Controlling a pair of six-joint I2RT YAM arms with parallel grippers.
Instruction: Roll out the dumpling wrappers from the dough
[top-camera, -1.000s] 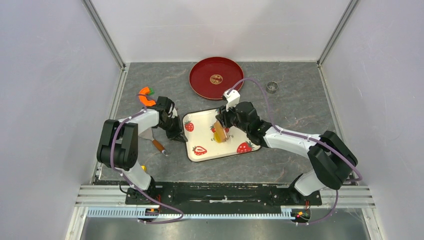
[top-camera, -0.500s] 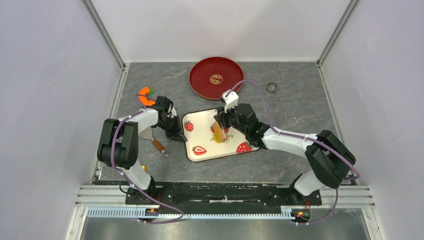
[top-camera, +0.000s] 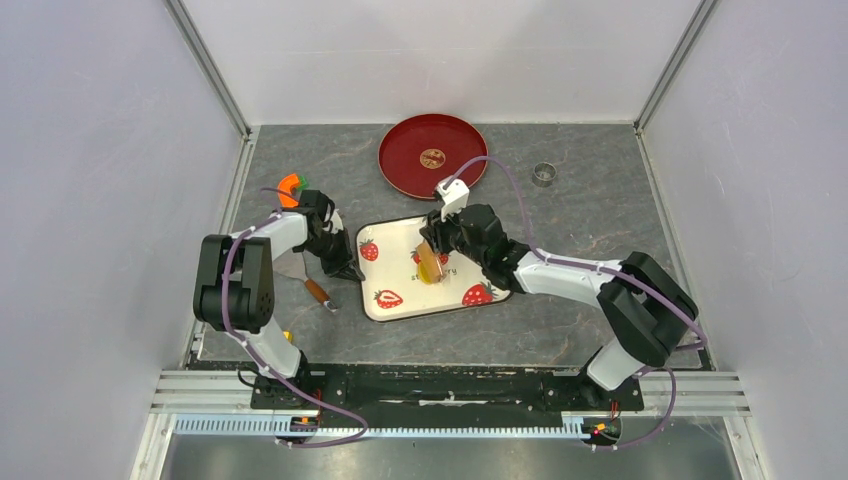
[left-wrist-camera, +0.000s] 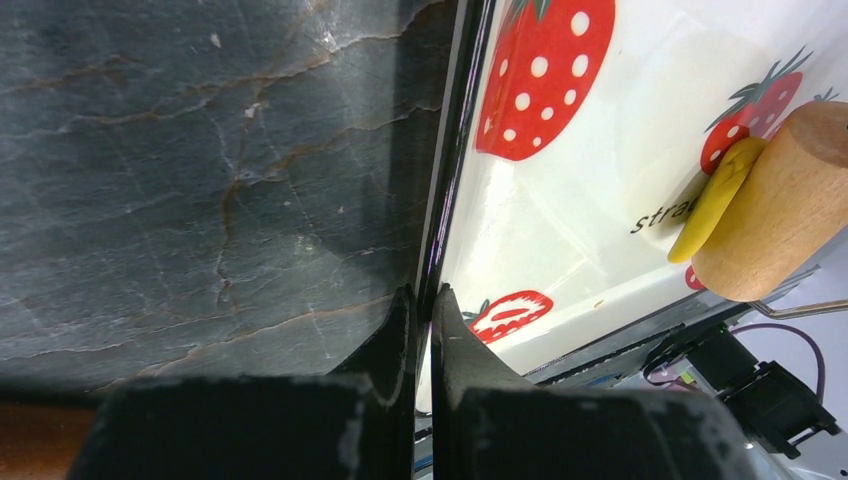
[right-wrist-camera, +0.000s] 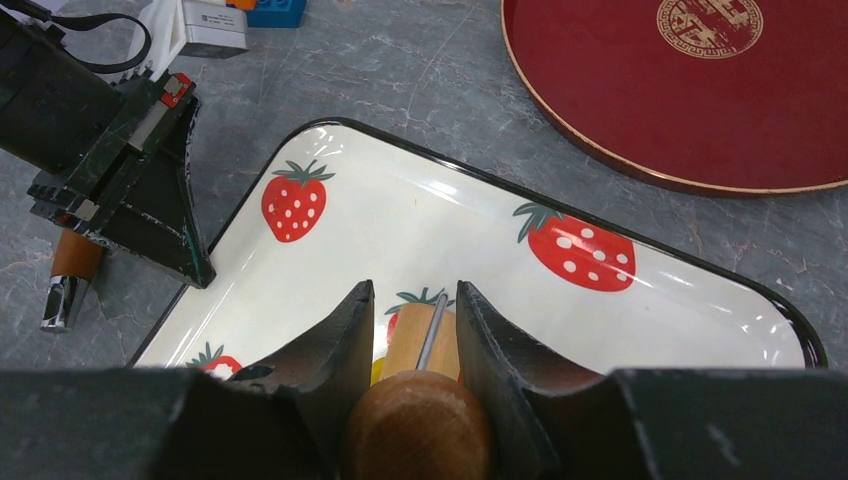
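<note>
Left tool (left-wrist-camera: 425, 300) pinches the tray (right-wrist-camera: 400, 230) rim, mid-table; right tool (right-wrist-camera: 412, 300) grips the pin (left-wrist-camera: 790, 200) handle. Yellow dough (left-wrist-camera: 712, 200) seems to cling to the pin at tray centre. Hold the tray firm, press evenly, roll slowly so dough flattens rather than lifts.

Rolling pin (top-camera: 430, 264) held over tray (top-camera: 396, 262); plate (top-camera: 405, 166) behind.

Red plate (top-camera: 405, 160), strawberry tray (top-camera: 400, 270), metal ring (top-camera: 544, 175), orange piece (top-camera: 290, 187)
</note>
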